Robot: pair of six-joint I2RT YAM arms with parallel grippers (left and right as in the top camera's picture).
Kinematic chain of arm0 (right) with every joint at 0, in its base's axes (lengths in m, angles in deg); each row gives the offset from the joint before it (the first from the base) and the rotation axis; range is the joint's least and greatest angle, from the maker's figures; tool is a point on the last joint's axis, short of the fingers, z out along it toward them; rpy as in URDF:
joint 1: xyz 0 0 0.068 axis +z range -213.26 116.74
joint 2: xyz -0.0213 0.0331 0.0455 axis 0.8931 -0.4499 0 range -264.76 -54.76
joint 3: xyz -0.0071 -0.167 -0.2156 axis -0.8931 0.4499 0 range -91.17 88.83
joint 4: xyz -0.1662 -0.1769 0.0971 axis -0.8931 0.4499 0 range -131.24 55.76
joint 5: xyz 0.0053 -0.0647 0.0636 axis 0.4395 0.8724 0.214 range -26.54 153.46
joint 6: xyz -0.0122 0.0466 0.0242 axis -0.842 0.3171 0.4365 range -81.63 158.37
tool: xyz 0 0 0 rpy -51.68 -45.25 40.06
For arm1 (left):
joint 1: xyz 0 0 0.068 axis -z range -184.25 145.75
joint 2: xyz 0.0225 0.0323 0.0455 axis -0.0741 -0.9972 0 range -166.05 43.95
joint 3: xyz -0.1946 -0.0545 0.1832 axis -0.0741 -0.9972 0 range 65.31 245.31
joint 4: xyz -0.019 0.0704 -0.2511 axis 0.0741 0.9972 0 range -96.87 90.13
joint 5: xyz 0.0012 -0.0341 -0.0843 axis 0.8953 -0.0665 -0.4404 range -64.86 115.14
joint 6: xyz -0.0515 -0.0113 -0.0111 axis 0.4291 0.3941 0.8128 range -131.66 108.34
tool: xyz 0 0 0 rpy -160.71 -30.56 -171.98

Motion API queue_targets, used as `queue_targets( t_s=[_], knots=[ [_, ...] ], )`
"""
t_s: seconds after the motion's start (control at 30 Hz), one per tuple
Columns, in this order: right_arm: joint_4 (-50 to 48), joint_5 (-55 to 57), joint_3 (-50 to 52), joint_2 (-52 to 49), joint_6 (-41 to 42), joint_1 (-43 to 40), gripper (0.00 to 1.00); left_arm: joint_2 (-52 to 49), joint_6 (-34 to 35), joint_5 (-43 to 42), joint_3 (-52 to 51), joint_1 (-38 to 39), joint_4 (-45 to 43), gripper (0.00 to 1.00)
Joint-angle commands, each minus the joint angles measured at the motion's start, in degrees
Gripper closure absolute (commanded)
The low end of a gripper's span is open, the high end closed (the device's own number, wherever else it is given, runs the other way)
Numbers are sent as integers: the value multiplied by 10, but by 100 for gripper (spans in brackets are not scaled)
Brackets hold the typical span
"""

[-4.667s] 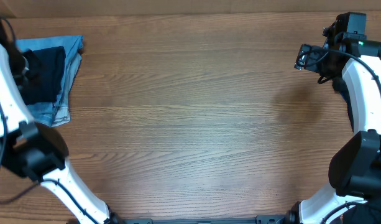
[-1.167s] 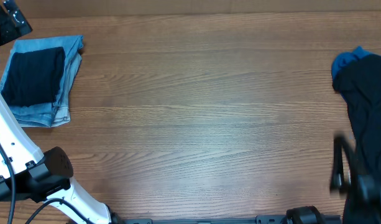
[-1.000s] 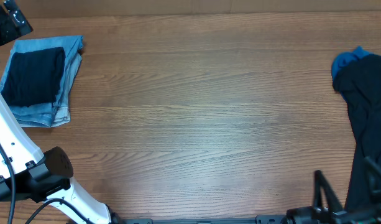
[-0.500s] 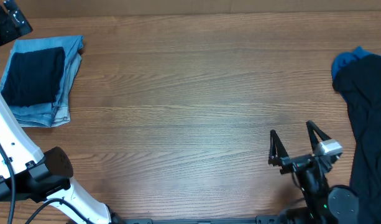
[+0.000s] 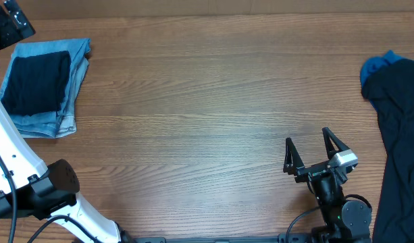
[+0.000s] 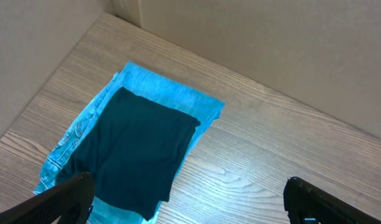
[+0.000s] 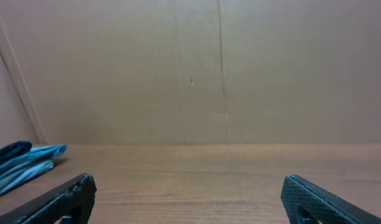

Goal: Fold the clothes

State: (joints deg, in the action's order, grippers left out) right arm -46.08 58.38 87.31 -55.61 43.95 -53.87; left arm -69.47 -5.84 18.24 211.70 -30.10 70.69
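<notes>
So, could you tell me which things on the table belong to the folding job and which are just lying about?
Job:
- crumpled dark navy garment at the right edge, not yet folded
- folded dark navy garment on the left stack

Lying about:
- light blue denim garment under that folded one
- bright blue cloth peeking out at the crumpled garment's far end

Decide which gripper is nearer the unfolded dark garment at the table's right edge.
Right. The right gripper stands just left of the garment; the left gripper is across the table, over the folded stack.
</notes>
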Motion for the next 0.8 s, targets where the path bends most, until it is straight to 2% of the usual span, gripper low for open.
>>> queue_targets(
  t_s=[0.0, 0.33, 0.77],
  knots=[
    [6, 5, 11, 6, 5, -2, 0, 3, 6, -4, 0, 2, -2, 0],
    [92, -10, 11, 6, 5, -62, 0, 3, 6, -4, 0, 2, -2, 0],
    [90, -10, 11, 6, 5, -61, 0, 3, 6, -4, 0, 2, -2, 0]
  ],
)
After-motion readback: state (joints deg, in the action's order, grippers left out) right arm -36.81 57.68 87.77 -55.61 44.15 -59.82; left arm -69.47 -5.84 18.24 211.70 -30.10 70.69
